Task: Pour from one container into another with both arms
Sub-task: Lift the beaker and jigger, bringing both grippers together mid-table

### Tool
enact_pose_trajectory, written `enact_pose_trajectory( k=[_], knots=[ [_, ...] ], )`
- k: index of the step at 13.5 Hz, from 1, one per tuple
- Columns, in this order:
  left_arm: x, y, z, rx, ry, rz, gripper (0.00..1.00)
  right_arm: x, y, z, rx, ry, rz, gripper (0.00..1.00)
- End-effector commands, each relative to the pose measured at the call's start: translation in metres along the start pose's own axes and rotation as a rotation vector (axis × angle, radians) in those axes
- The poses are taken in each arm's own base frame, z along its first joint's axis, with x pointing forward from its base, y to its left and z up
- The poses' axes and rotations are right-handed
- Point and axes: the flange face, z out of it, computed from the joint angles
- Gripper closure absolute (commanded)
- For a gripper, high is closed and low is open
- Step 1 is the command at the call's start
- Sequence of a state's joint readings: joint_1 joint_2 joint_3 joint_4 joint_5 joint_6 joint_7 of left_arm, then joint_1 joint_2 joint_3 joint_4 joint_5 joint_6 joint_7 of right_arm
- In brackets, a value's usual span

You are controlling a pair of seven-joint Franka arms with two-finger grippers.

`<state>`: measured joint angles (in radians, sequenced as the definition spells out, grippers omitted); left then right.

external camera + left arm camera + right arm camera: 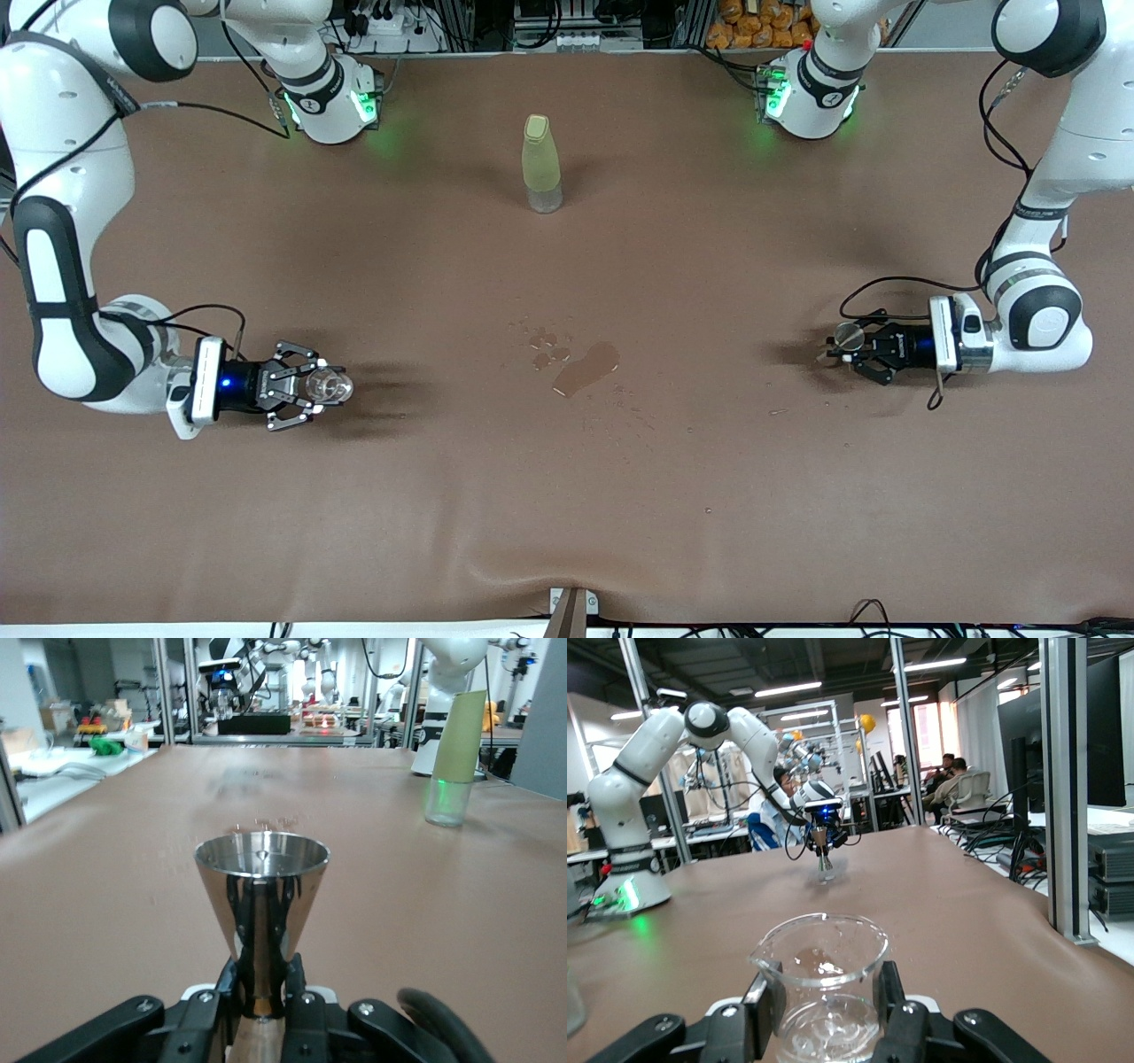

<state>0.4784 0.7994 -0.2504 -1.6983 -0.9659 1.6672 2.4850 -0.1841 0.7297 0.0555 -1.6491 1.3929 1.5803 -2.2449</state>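
Note:
My right gripper (323, 387) (824, 997) is well above the table at the right arm's end. It is shut on the container, a tiny clear glass cup (331, 385) (821, 970) with a pouring lip; the cup is upright with a little liquid in its base. At the left arm's end my left gripper (842, 346) (262, 988) is shut on the narrow waist of the steel jigger (849, 335) (262, 890). The jigger stands upright, its open cone up. The right wrist view shows this gripper and the jigger (824, 864) far off.
A tall yellow-green bottle (541, 164) (456, 749) stands mid-table, toward the robots' bases. A wet patch with scattered drops (585, 368) lies on the brown table cover (567, 496) between the two grippers. Cables trail from both wrists.

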Motion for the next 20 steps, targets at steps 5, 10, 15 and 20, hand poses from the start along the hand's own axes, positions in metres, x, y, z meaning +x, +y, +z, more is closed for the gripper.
enact_pose_trajectory(
  k=[5,10,15,20],
  knots=[
    [0.073,-0.052,0.124,-0.02,0.081,0.09,1.0,0.041,-0.083,0.064,-0.085,0.044,0.097,1.0],
    [0.1,-0.06,0.262,0.025,0.069,-0.004,1.0,0.042,-0.123,0.088,-0.059,0.059,0.13,1.0],
    [0.129,-0.036,0.376,0.033,0.065,-0.038,1.0,0.053,-0.148,0.162,-0.002,-0.058,0.104,1.0],
    [0.144,-0.011,0.473,0.06,0.028,-0.041,1.0,0.063,-0.159,0.202,0.001,-0.015,0.121,1.0]
  ],
)
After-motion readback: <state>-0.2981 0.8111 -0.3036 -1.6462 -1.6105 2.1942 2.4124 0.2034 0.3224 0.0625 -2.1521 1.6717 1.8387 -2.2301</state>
